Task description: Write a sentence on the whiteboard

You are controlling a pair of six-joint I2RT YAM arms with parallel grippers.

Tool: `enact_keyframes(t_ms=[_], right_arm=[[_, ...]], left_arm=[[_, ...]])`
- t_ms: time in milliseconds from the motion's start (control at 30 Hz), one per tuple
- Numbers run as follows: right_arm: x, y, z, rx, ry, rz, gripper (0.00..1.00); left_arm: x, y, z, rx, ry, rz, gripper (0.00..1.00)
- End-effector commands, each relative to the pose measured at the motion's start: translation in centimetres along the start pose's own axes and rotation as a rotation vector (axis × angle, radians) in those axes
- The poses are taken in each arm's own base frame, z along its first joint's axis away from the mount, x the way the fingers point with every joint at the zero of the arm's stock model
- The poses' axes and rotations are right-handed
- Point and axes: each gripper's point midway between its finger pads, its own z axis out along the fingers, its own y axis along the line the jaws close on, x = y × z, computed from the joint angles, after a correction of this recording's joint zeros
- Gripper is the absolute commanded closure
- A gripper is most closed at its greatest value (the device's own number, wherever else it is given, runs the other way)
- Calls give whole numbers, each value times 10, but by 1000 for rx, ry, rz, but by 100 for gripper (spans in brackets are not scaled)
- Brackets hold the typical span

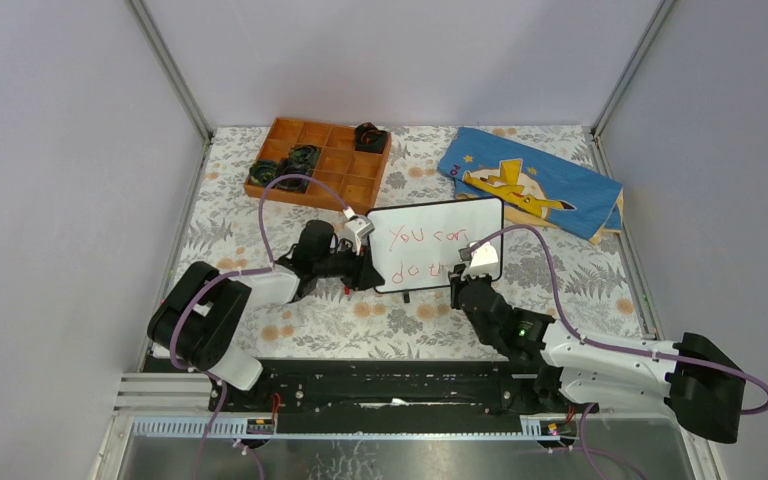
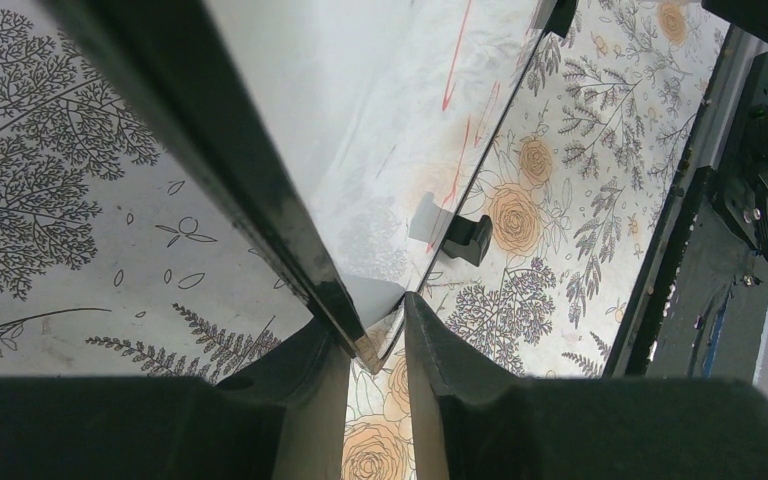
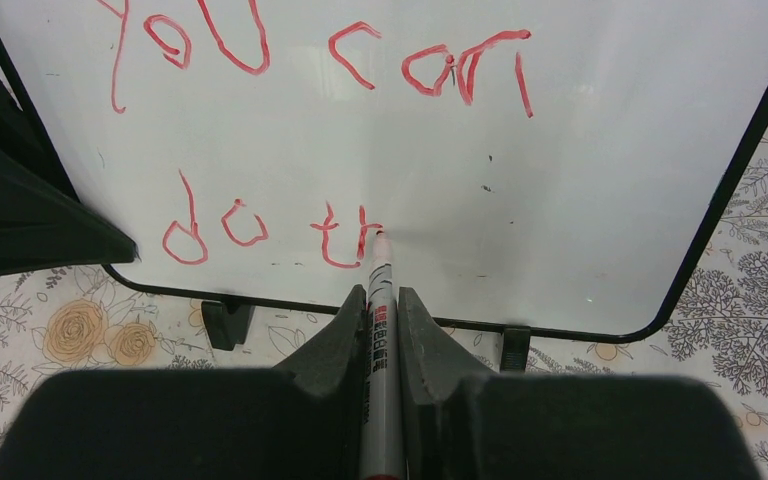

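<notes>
across the whiteboard [image 1: 438,245], propped upright between the two grippers, reads "you can" over "do th" in red: the sentence [image 3: 328,230], unfinished. with the right gripper [image 3: 382,300] clamped on the marker [image 3: 379,285], tip at the board's lower middle by the "h", add "is" rightward in short, light, level strokes. with the left gripper [image 2: 375,322] pinched on the board's left frame edge, brace against tipping. red print on the marker barrel: too small to read.

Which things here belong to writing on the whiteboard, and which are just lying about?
In use: whiteboard, red sentence, marker, left gripper clamping the board's edge, right gripper holding the marker.
Lying about: orange divided tray, blue cloth.
</notes>
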Motion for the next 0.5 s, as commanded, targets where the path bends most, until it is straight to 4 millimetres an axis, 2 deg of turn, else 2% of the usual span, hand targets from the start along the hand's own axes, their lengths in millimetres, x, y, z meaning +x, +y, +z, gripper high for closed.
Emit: enact_keyframes(t_ms=[0,467], right_arm=[[-15,-1,2,24,-41,43,100],[5,-3,0,13,18,17,100]], left_arm=[[-13,-3,0,-4,-26,58,68],[-13,-3,0,-10,-24,63,69]])
